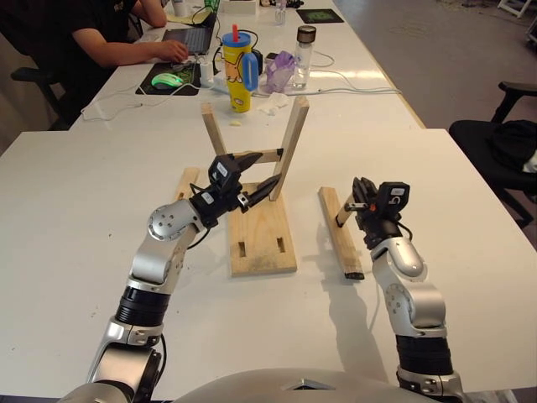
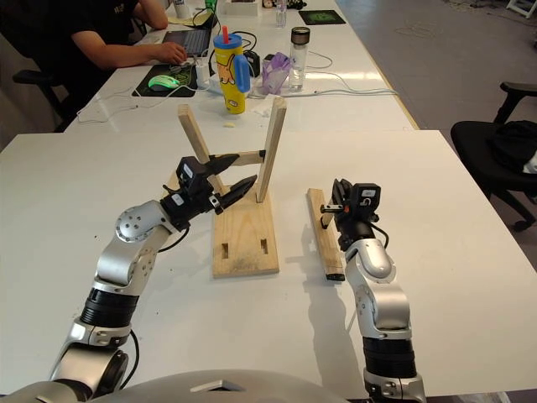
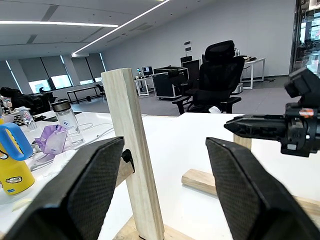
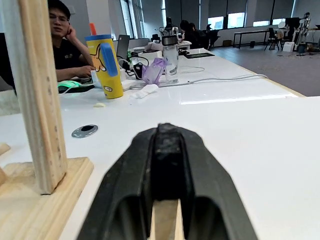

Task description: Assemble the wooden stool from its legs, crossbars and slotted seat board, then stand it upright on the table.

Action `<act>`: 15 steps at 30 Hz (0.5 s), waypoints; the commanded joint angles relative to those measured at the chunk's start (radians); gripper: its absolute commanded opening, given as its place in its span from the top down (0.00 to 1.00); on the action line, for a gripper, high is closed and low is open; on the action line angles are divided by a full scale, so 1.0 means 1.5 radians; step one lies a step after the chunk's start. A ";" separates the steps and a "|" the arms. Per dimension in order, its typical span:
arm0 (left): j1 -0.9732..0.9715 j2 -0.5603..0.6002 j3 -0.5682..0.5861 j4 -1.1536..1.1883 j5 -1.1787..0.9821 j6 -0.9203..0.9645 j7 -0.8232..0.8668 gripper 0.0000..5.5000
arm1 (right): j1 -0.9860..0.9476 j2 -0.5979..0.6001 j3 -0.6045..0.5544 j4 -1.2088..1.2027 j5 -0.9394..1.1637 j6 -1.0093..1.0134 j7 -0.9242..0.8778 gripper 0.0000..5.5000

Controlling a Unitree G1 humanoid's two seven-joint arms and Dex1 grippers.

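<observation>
Pale, unfinished softwood parts lie on a white matte surface point(image 1: 101, 210). The slotted seat board point(image 1: 262, 239) is flat at the centre, a long rectangle with visible grain and two narrow rectangular slots cut near its near end. Two square-section legs rise from its far end, spreading apart toward the top: the left leg point(image 1: 212, 126) and the right leg point(image 1: 294, 138). A thin crossbar point(image 1: 267, 155) joins them partway up. The left arm hides the joint where the left leg meets the board.

The left gripper point(image 1: 269, 167) is black with tapered fingers. It sits at the crossbar beside the right leg, jaws released. Its pads point(image 3: 95, 195) are flat with a fine, cloth-like grain. In the left wrist view the right leg stands between them, close to one pad, and contact cannot be made out.

Just right of the board and apart from it, a loose leg point(image 1: 346, 252) lies flat, with a dark cap on its near end. The right gripper point(image 1: 359, 200) is over the far half of this leg, jaws clenched. In the right wrist view a sliver of pale wood shows between them, but the gripper covers exactly which part of the piece it holds.

A further wood strip point(image 1: 186, 179) lies left of the board, mostly covered by the left arm.

On a second surface beyond stand a glossy yellow cup point(image 1: 237, 75) with a blue handle and a clear bottle point(image 1: 302, 57) with a dark cap.
</observation>
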 commanded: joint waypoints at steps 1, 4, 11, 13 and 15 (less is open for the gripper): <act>0.002 -0.006 -0.010 -0.012 0.011 0.002 0.007 0.45 | 0.063 -0.003 0.029 0.083 -0.051 0.021 0.003 0.92; 0.005 -0.007 -0.012 -0.014 0.012 0.001 0.007 0.45 | 0.075 -0.002 0.039 0.108 -0.070 -0.013 0.014 0.92; -0.003 -0.004 -0.007 -0.003 0.014 -0.006 0.008 0.45 | 0.087 0.005 0.026 0.125 -0.079 -0.102 0.032 0.92; -0.003 -0.004 -0.005 0.002 0.015 -0.010 0.009 0.45 | 0.084 0.003 0.020 0.125 -0.082 -0.119 0.036 0.92; -0.005 -0.005 -0.003 0.008 0.015 -0.013 0.008 0.45 | 0.079 0.004 0.015 0.112 -0.076 -0.138 0.046 0.92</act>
